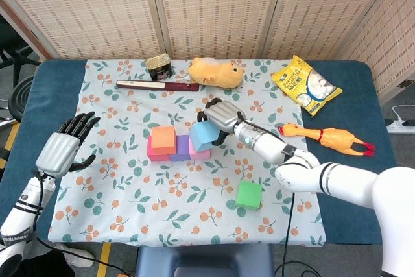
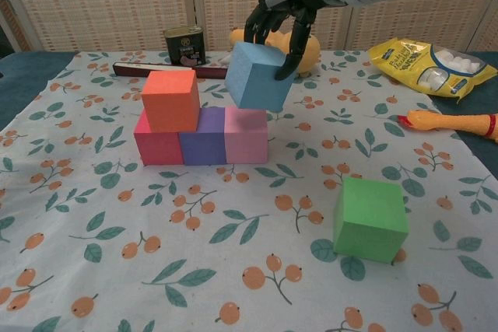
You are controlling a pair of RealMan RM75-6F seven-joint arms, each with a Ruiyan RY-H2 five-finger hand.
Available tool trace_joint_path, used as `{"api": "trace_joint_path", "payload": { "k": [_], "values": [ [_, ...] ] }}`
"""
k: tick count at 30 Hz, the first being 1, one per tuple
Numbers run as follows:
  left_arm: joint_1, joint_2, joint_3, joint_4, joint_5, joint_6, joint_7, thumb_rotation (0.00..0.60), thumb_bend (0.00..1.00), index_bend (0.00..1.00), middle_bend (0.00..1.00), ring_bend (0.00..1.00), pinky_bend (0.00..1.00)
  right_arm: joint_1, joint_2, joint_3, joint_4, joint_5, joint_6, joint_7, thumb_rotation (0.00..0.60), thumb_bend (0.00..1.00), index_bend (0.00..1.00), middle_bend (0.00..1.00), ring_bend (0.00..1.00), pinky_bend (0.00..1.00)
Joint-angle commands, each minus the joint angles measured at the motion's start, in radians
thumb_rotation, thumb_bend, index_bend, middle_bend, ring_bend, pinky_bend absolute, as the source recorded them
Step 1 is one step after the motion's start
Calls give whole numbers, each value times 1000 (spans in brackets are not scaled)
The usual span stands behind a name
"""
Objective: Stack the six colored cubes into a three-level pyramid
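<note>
Right hand (image 2: 282, 17) grips the blue cube (image 2: 258, 76) from above, fingers curled down over its far and right faces; cube tilted, held in the air just above the pink cube (image 2: 246, 134), whether touching it cannot be told. Base row on the floral cloth (image 2: 194, 246), left to right: red cube (image 2: 158, 147), purple cube (image 2: 202, 144), pink cube, touching side by side; orange cube (image 2: 170, 99) sits on top, over the red and part of the purple. Green cube (image 2: 371, 218) alone, near and right, well apart from the row. Left hand (image 1: 62, 146) off the cloth at far left, fingers spread, holding nothing.
</note>
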Motion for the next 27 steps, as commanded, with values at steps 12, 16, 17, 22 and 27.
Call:
{"api": "trace_joint_path", "payload": {
  "k": [12, 16, 17, 22, 27],
  "values": [
    [7, -2, 16, 28, 30, 1, -60, 600, 299, 0, 0, 0, 149, 195, -105, -103, -92, 514, 226, -419, 600, 147, 270, 406, 130, 66],
    [11, -12, 15, 44, 33, 14, -40, 600, 300, 0, 0, 0, 149, 230, -102, -102, -114, 601, 231, -476, 600, 147, 255, 406, 130, 55],
    [12, -14, 14, 45, 32, 15, -39, 600, 301, 0, 0, 0, 149, 237, -103, -104, -116, 616, 233, -489, 600, 147, 250, 406, 130, 52],
    [12, -19, 15, 49, 35, 14, -48, 600, 307, 0, 0, 0, 149, 269, -113, -106, -116, 696, 240, -546, 600, 147, 223, 406, 130, 45],
    [13, -20, 16, 54, 33, 9, -58, 600, 306, 0, 0, 0, 149, 281, -132, -101, -97, 740, 242, -577, 600, 147, 206, 406, 127, 42]
  ]
}}
